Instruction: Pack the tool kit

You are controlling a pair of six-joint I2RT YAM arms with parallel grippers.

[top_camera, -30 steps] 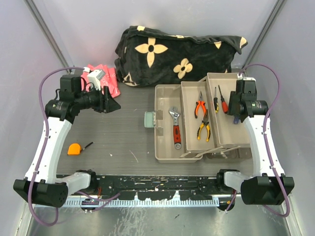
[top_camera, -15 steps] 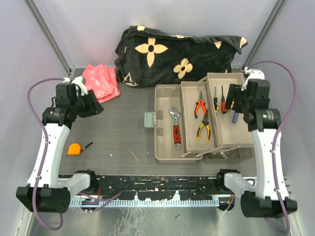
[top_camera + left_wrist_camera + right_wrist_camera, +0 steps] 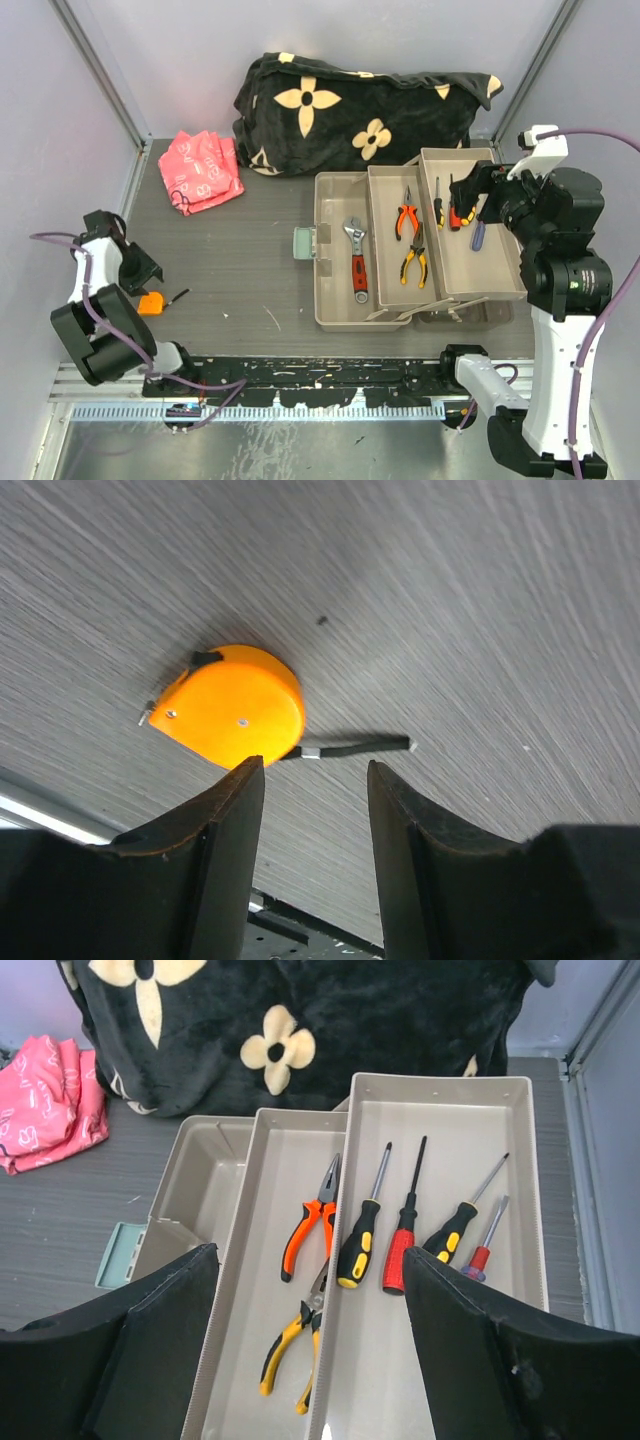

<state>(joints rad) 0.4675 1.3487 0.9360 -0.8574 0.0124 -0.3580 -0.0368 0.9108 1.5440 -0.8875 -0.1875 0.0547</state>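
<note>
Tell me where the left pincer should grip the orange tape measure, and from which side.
Probably the round orange body of the tape measure, from above. It lies flat on the table, so its curved side walls are the opposing faces. Keep the left pincer off the thin black strap trailing from it.

A dark grey table (image 3: 250, 270) with streaked wood grain sits boxed in by pale, evenly lit walls (image 3: 60, 140). Slim metal posts (image 3: 99, 72) run up the far corners — one on each side.
</note>
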